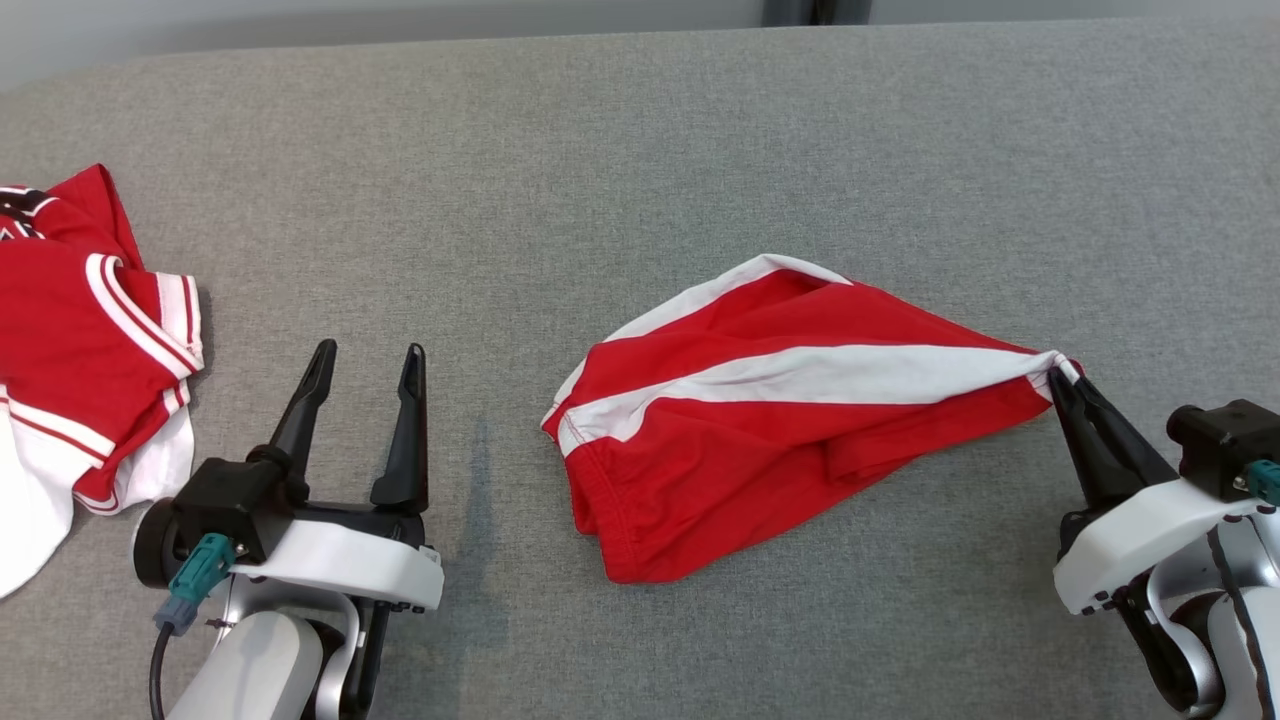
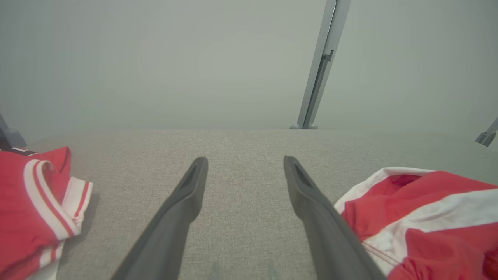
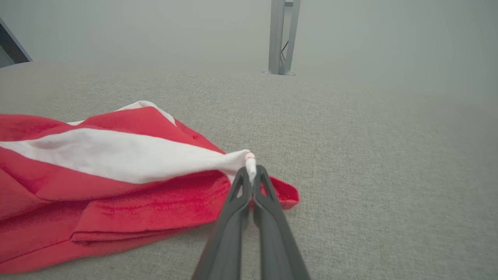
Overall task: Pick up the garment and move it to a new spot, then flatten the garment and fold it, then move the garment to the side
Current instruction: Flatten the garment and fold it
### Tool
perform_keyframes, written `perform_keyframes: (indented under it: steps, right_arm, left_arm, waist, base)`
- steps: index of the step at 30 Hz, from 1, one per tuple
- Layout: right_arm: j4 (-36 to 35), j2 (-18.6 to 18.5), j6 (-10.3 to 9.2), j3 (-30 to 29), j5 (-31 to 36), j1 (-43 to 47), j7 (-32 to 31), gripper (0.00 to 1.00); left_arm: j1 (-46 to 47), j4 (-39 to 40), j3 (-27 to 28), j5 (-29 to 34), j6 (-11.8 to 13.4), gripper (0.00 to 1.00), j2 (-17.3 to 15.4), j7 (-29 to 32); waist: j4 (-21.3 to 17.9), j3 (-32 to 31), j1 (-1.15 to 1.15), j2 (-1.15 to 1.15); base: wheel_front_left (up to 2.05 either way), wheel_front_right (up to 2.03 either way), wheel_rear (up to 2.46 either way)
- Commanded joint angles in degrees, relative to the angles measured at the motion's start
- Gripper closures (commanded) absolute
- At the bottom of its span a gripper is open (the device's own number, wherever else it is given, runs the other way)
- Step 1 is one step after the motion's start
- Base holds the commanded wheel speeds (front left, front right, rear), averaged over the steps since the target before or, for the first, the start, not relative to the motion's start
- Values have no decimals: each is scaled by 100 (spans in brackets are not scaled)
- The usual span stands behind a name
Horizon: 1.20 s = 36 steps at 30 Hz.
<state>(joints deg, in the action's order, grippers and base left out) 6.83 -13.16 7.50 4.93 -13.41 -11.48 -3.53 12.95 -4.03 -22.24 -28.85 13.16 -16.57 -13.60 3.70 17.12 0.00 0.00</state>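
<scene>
The two long dark fingers of the right gripper (image 1: 1058, 378) are pressed together and pinch the far-right corner of the red cloth garment with broad white stripes (image 1: 760, 420), right where one white stripe runs to a point. From that pinch the cloth fans out leftward across the middle of the grey woven fabric surface (image 1: 640, 150). The corner is drawn into a tight peak, while the rest lies slack on the surface. The near edge is bunched into loose overlapping folds, and a white-edged flap sits at the far side.

The left gripper (image 1: 368, 350) is at the near left with its fingers spread wide, holding nothing. Bare surface lies between them, and the garment is off to its right, not touching. Further left, at the surface's edge, lies a crumpled red and white jersey with striped trim (image 1: 80, 330), well apart from the garment.

My reading is that the task is at an early stage. A grip on one corner is made, but the garment is neither flat nor folded. Whether it already lies at its new spot cannot be told. Spreading it out, folding it and moving it aside all appear to remain.
</scene>
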Motion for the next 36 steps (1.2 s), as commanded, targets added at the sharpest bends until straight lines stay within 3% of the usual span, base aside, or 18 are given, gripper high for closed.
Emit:
perform_keyframes:
  steps: [1, 6, 7, 8, 9, 17, 24, 36]
  right_arm:
    - [165, 17, -3, -44, -19, -125, 104, 100]
    - [671, 122, -3, 25, -68, -337, 358, 100]
    - [732, 156, -3, 47, -73, -383, 409, 87]
    - [796, 178, -2, 56, -58, -409, 457, 54]
    - [843, 203, -4, 25, -41, -411, 503, 0]
    - [699, 358, -3, -490, 105, -66, 732, 0]
    - [-94, 666, -2, -1215, 472, 42, 851, 0]
    - [-858, 840, -2, -701, 485, 350, 606, 0]
  left_arm:
    - [86, 22, 12, 16, 11, 0, -44, 12]
    - [120, 30, 1, 25, 30, 0, -69, 37]
    - [118, 30, -3, 25, 35, 0, -72, 35]
    - [110, 30, -5, 22, 40, 0, -77, 39]
    - [95, 27, -6, 21, 47, 0, -86, 42]
    - [-58, 60, 28, -38, 106, 0, -148, 64]
    - [-222, 153, 123, -65, 214, 0, -253, 86]
    - [-561, 373, 12, -101, 316, 0, -326, 225]
  waist:
    - [-14, 12, 0, 0]
    - [-44, 24, 0, 0]
    - [-51, 19, 0, 0]
    - [-61, 10, 0, 0]
    - [-71, -2, 0, 0]
    - [-170, -161, 0, 0]
    - [-298, -378, 0, 0]
    - [-402, -669, 0, 0]
  base:
    - [0, 0, 0]
    - [0, 0, 0]
    - [0, 0, 0]
    - [0, 0, 0]
    - [0, 0, 0]
    - [0, 0, 0]
    - [0, 0, 0]
    - [0, 0, 0]
